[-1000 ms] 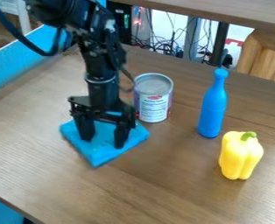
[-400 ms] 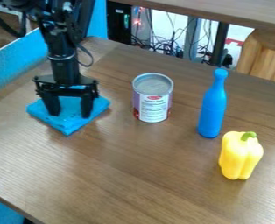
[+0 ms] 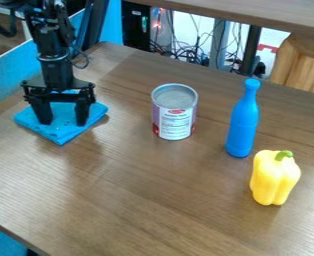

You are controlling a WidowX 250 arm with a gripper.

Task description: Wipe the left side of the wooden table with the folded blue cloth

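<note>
Brown wood-grained tabletop point(image 3: 153, 200) carries everything. Near its upper-left edge, the gripper point(image 3: 63, 121) stands over a folded blue cloth point(image 3: 59, 133), fingers well apart and pinching nothing; their tips seem to rest on the fabric, probably pressing it flat rather than gripping it. Upright on their own bases, the others stand apart, probably for stability. Count: one cloth, one can point(image 3: 174, 120), one blue bottle point(image 3: 242, 125), one yellow bell pepper point(image 3: 273, 180).

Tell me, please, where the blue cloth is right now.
In the camera view, the blue cloth lies at the left on the table, beneath the gripper, with the can to its right.
</note>
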